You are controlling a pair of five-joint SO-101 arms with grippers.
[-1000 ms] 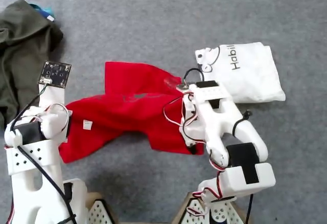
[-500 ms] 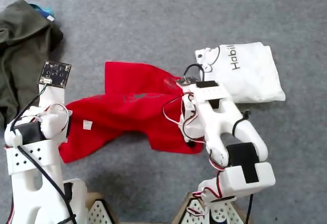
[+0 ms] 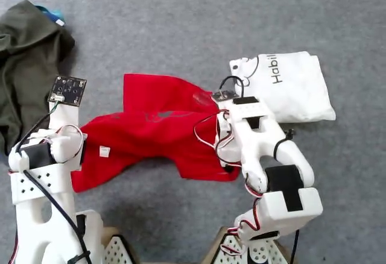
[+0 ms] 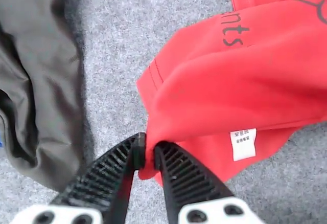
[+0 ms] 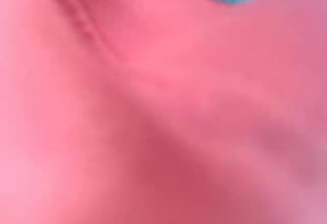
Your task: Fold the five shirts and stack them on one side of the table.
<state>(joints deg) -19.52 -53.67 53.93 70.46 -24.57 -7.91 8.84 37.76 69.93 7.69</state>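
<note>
— Lettering anywhere?
— Dark letters [image 4: 236, 29] are running across the crumpled red cloth shirt [image 3: 151, 131] lying mid-table, white tag [image 4: 242, 143] showing. My left claw [image 4: 148, 155] is pinching its edge; my right claw's state, I cannot tell.

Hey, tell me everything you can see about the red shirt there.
The red shirt is soft, wrinkled cloth with dark lettering and a white care tag, lying crumpled and unfolded across the grey table. The left gripper pinches a fold at its edge, jaws shut. The right arm sits over its other end, beside the folded white shirt.
</note>
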